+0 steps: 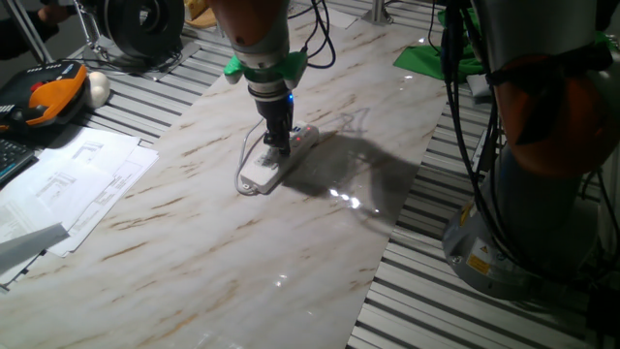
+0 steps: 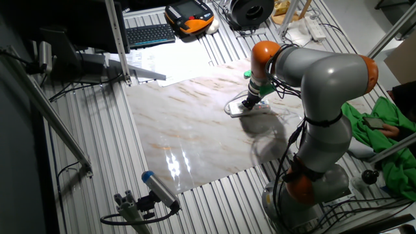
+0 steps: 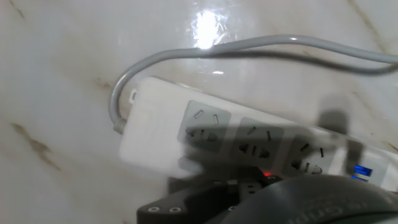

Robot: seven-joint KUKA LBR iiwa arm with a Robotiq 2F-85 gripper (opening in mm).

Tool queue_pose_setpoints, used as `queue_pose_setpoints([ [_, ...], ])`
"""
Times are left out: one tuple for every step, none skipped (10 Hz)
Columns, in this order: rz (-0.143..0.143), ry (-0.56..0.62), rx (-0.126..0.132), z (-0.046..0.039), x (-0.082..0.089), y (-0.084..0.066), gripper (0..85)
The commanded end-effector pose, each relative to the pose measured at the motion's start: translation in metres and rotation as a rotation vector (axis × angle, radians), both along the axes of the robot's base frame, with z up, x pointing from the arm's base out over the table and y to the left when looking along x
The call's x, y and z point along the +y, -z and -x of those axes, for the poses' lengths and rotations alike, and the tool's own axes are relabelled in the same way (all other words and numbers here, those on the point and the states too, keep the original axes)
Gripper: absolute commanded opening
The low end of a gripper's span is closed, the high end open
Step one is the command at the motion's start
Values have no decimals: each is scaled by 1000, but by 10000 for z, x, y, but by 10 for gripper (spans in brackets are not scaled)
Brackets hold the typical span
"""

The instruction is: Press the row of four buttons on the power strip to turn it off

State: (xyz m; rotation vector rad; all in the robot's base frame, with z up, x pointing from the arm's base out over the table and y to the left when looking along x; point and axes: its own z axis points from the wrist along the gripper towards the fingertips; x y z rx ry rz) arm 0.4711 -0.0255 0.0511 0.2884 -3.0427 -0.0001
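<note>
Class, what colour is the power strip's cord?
The cord is light grey-white, clearest in the hand view.

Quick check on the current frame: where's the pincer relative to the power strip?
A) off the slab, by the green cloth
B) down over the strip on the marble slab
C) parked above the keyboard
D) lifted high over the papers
B: both fixed views show the pincer lowered right onto the white power strip lying on the marble slab, and the hand view looks straight down on its sockets.
</note>
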Motion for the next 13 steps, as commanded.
queue_pose_setpoints([
  [0,0,1,17,3,15,0],
  [-2,2,1,20,5,14,0],
  [-2,2,1,21,4,13,0],
  [0,0,1,19,11,-9,0],
  [15,-4,5,13,-1,-83,0],
  [18,-7,16,6,-54,-176,0],
  [28,-15,24,-7,-127,-245,0],
  [30,-21,26,-18,-197,-277,0],
  [31,-24,24,-29,-258,-283,0],
  [30,-25,24,-20,-282,-263,0],
  [28,-27,23,-3,-308,-233,0],
  [29,-33,21,14,-321,-210,0],
  [30,-34,20,30,-323,-194,0],
])
